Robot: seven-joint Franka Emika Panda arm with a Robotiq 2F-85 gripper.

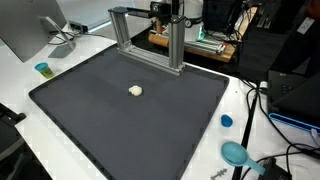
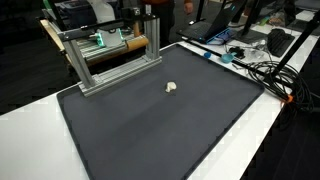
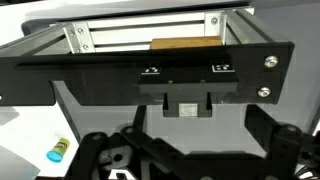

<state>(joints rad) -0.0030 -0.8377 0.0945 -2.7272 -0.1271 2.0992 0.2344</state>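
Observation:
In the wrist view my gripper (image 3: 190, 150) is open and empty, with its dark fingers spread wide at the bottom of the picture. It hangs over the black mat in front of an aluminium frame (image 3: 150, 35), well away from anything to hold. In both exterior views the arm (image 1: 163, 9) (image 2: 103, 10) is only partly seen, at the back behind the frame (image 1: 150, 40) (image 2: 110, 58). A small white lump (image 1: 135, 90) (image 2: 172, 87) lies alone on the black mat (image 1: 100, 120) (image 2: 150, 130), far from the gripper.
A blue cup (image 1: 42, 69) (image 3: 57, 150) stands off the mat's corner. A blue cap (image 1: 226, 121) and a teal scoop (image 1: 236, 153) lie beside the mat. A monitor (image 1: 30, 30) and cables (image 2: 262, 70) flank the table. A wooden board (image 3: 185, 44) sits behind the frame.

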